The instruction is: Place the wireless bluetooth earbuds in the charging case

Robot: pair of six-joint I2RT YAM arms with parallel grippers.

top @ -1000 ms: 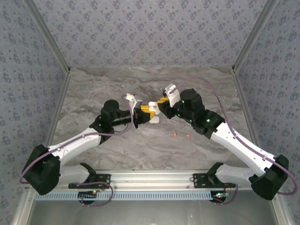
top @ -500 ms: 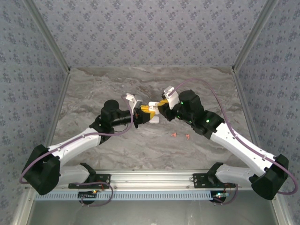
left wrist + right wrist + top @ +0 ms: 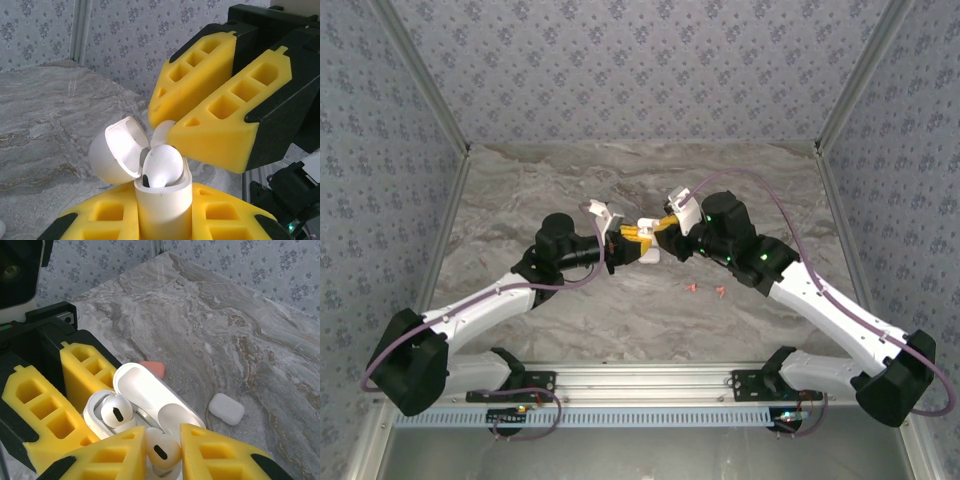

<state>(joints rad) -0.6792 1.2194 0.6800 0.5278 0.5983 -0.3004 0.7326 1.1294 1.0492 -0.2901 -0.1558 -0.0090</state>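
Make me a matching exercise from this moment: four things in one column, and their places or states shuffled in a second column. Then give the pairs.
Things
1. left gripper
2. right gripper
3. lid
4. closed white case

Places or states
A. lying on the marble table
B. swung open
C. shut on the charging case
D. shut on an earbud

Pairs: 1-C, 2-D, 3-B, 4-A
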